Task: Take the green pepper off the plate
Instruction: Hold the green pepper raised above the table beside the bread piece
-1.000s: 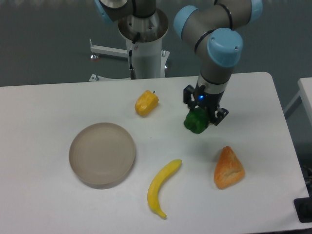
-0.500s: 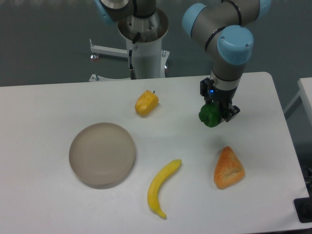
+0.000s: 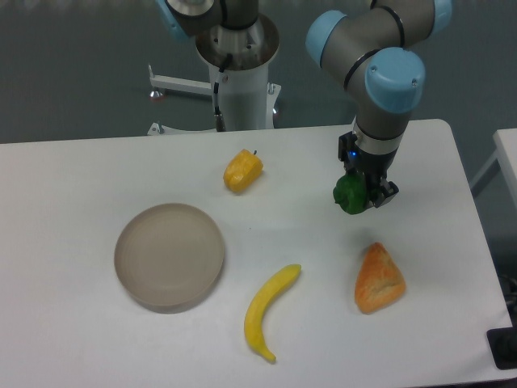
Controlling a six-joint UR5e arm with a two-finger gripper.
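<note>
Jaws pinch the glossy, lumpy green pepper (image 3: pixel 350 194), partly hidden by the gripper (image 3: pixel 361 192), above the white bench (image 3: pixel 81 339). Near: curved smooth banana (image 3: pixel 268 310), orange wedge (image 3: pixel 378 279). Matte round plate (image 3: pixel 169 255) sits well left. Farther: yellow pepper (image 3: pixel 242 170).

A white desk (image 3: pixel 97 170) with rounded corners stands on dark grey-green floor (image 3: pixel 73 65) under even, soft light
</note>
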